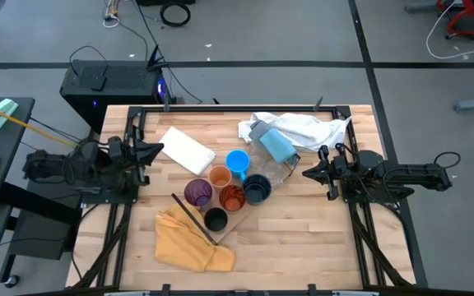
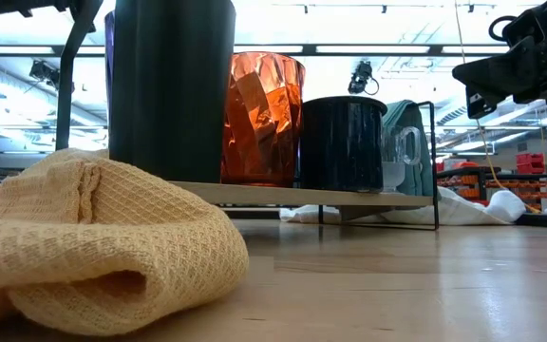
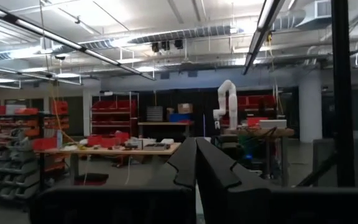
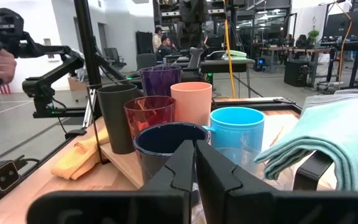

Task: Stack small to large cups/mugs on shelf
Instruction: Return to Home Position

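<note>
Now six cups crowd together mid-table, some on the one shelf. Both the left gripper and the right gripper have fingers pressed together, holding nothing.

The pale wood counter carries a long board shelf near its middle, set slantwise; on the shelf a black cup, a red-orange glass and a dark blue mug stand upright in a row, close together; a crumpled yellow cloth lies on the counter at the near left, by the shelf's near end; a flat white pad lies to the far left of the cups; a white cloth and a pale-blue bundle lie at the far right.
</note>
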